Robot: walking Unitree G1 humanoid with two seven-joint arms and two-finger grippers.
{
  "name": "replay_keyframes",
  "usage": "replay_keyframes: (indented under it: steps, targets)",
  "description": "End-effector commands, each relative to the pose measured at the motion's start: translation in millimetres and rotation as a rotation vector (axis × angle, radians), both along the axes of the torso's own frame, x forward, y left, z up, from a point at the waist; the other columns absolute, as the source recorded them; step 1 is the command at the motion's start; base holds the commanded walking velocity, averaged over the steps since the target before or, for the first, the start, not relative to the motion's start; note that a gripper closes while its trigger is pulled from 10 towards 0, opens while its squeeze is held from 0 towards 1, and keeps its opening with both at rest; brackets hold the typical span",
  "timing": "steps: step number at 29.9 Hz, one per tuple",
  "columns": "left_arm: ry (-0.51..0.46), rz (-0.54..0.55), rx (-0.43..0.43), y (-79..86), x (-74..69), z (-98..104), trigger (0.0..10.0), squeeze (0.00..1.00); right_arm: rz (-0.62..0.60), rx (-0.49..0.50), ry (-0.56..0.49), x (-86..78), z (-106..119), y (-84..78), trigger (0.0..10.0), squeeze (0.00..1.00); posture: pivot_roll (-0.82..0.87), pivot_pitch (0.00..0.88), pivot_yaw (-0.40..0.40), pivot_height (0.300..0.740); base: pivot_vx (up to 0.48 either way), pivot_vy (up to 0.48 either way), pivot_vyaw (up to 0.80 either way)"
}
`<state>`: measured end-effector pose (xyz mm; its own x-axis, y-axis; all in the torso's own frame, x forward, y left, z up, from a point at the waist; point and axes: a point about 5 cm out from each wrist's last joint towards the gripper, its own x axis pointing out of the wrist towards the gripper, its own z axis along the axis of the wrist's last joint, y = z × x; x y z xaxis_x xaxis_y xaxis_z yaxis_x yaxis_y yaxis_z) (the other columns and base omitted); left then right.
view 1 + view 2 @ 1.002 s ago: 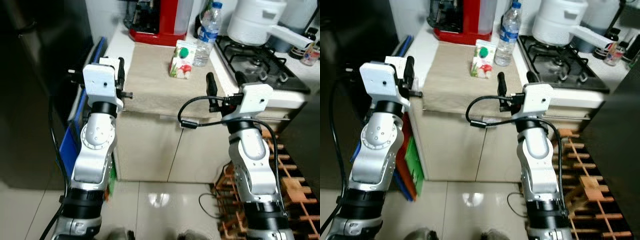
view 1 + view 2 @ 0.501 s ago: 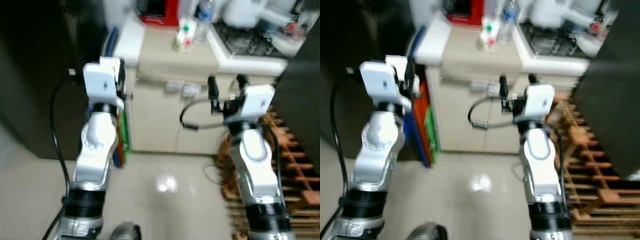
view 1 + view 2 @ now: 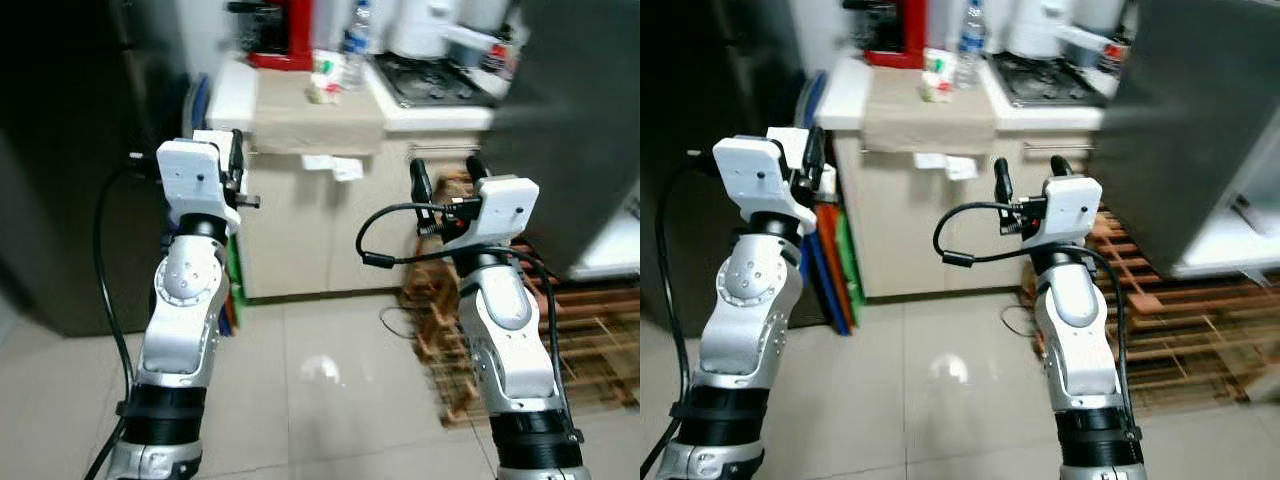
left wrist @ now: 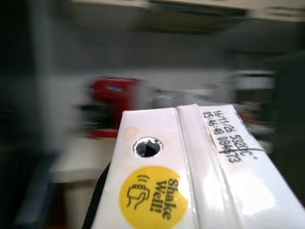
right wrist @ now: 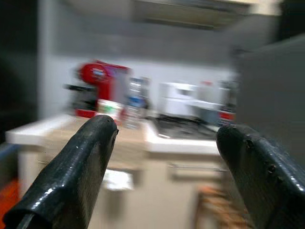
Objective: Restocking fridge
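Note:
My left gripper (image 3: 224, 152) is raised at chest height and shut on a white carton (image 4: 183, 174) that carries a yellow "Shake Well" sticker and a printed date code. The carton's white top (image 3: 210, 138) pokes out past the wrist. My right gripper (image 3: 443, 172) is held up at the same height, open, with nothing between its two black fingers (image 5: 88, 162). Both point toward the kitchen counter (image 3: 315, 120) some way ahead. On the counter stand a small white-and-green carton (image 3: 322, 86) and a clear water bottle (image 3: 355, 55).
A red coffee machine (image 3: 280, 35), a white kettle (image 3: 420, 25) and a gas hob (image 3: 430, 82) are on the counter. A dark tall appliance (image 3: 60, 150) is on the left, a grey door panel (image 3: 575, 130) on the right. A wooden rack (image 3: 590, 335) lies on the tiled floor.
The whole picture has shifted: the camera has backed away and turned, so the counter looks smaller and farther. Both arms hold the same pose, the left still gripping the carton.

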<state>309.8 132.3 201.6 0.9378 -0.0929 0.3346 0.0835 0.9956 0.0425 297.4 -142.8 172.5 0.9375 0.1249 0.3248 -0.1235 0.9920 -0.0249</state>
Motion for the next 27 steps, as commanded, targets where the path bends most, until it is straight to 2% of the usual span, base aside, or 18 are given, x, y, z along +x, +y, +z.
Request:
replay_keyframes:
  steps: [1,10,16,23,27]
  targets:
    - [0.048,-0.038,-0.005,-3.5,0.8,-8,10.0,0.00,-0.016,-0.010,-0.003,-1.3,1,-2.4,10.0,0.00,-0.08,0.000,-0.016,0.740,0.000,0.000,-0.64]
    - [0.075,-0.231,-0.075,-13.8,-0.3,-12,10.0,0.00,-0.021,-0.015,0.003,1.2,2,-6.9,10.0,0.00,-0.08,0.000,-0.028,0.740,0.000,0.000,-0.64]
    - [0.090,-0.253,-0.072,-10.5,0.7,-15,10.0,0.00,-0.039,-0.005,-0.005,2.2,3,-8.7,10.0,0.00,-0.08,0.000,-0.042,0.740,0.000,0.000,-0.64]
    - [0.061,-0.369,-0.058,-23.7,-8.1,-11,10.0,0.00,-0.071,0.003,-0.008,-0.1,1,-12.6,10.0,0.00,-0.09,0.000,-0.017,0.740,0.000,0.000,-0.64]
    - [0.026,-0.376,-0.065,-25.5,-8.2,-4,10.0,0.00,-0.077,-0.006,-0.025,0.6,5,-12.7,10.0,0.00,-0.09,0.000,-0.014,0.740,0.000,-0.110,-0.64]
